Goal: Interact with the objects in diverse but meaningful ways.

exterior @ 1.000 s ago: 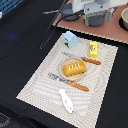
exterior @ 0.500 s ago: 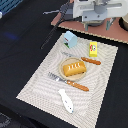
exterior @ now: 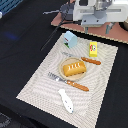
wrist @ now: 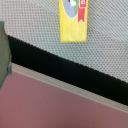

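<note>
My gripper [exterior: 95, 26] hangs above the far edge of the striped placemat [exterior: 40, 85], just beyond the yellow packet [exterior: 93, 48] with red marks. Its jaws are open. The wrist view shows the same packet [wrist: 74, 20] lying on the mat. A pale blue carton [exterior: 70, 39] stands at the far corner. In the middle, a tan plate [exterior: 64, 67] holds an orange block [exterior: 75, 69]. One piece of orange-handled cutlery [exterior: 91, 61] lies beyond the plate and an orange-handled fork [exterior: 70, 82] lies in front. The white elongated piece [exterior: 65, 100] lies nearest the front.
A pinkish-brown board [exterior: 117, 35] lies just past the mat under the arm, and it also fills the wrist view [wrist: 50, 105] beyond a black strip of table. Dark cables [exterior: 52, 32] run at the exterior view's left of the carton.
The arm has shifted slightly above the mat's far edge. The objects on the mat lie as before.
</note>
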